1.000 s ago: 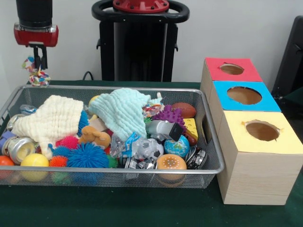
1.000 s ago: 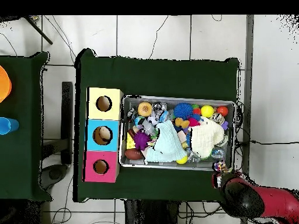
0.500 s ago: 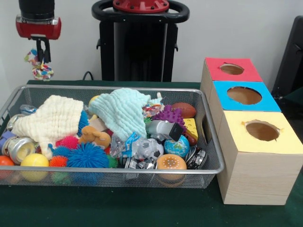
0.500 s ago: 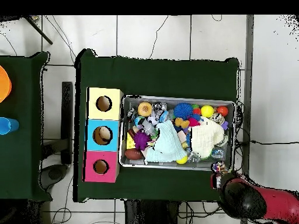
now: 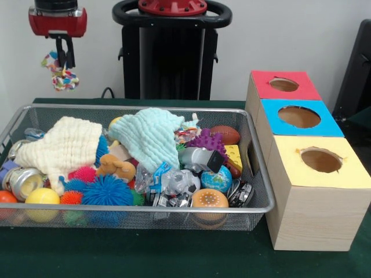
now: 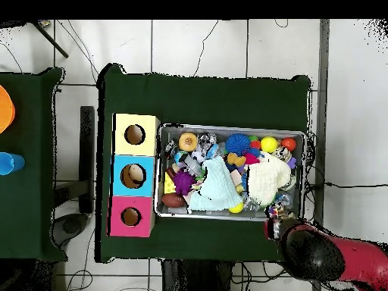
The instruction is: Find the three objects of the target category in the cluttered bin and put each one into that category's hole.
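hand [image 5: 65, 57]: clamped on a multicoloured rope toy [image 5: 61, 75], hanging up in the air past the far corner of the wire bin [image 5: 255, 179]
rope toy: dangles clear above the bin rim, touching nothing else
bin: packed; cream cloth [image 5: 62, 145], mint cloth [image 5: 149, 134], blue spiky ball [image 5: 107, 191], burger toy [image 5: 209, 198]
boxes: red [image 5: 284, 85], blue [image 5: 299, 117], yellow [image 5: 320, 160] holes in a row just beside the bin
surface [image 5: 145, 255]: green cloth

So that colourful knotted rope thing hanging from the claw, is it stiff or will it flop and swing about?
Probably fairly stiff: the rope toy is tightly knotted and keeps its shape, one end sticking up beside the fingers. It looks light, a small bundle of cord held by a pinch near its middle. Hanging free above the mesh bin, it may sway as the arm travels.
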Controlling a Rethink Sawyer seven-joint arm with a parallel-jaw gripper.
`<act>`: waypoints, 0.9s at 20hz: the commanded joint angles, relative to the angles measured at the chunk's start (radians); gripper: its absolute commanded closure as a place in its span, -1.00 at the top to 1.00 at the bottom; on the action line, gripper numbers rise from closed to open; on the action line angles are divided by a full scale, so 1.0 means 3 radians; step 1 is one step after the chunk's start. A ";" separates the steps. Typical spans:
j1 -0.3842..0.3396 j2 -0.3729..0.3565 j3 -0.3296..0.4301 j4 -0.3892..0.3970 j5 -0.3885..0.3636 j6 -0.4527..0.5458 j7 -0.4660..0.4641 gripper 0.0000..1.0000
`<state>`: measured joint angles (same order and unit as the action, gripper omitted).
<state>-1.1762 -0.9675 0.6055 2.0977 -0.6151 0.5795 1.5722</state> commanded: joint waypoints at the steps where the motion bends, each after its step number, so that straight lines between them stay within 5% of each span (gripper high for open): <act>1: 0.0173 -0.0233 0.0344 0.0197 0.0309 0.0354 -0.0343 -1.00; 18: 0.0572 -0.0336 0.0159 0.0326 0.0463 0.0197 0.0006 -1.00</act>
<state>-1.0339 -1.0590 0.6439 2.1554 -0.5048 0.5815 1.5722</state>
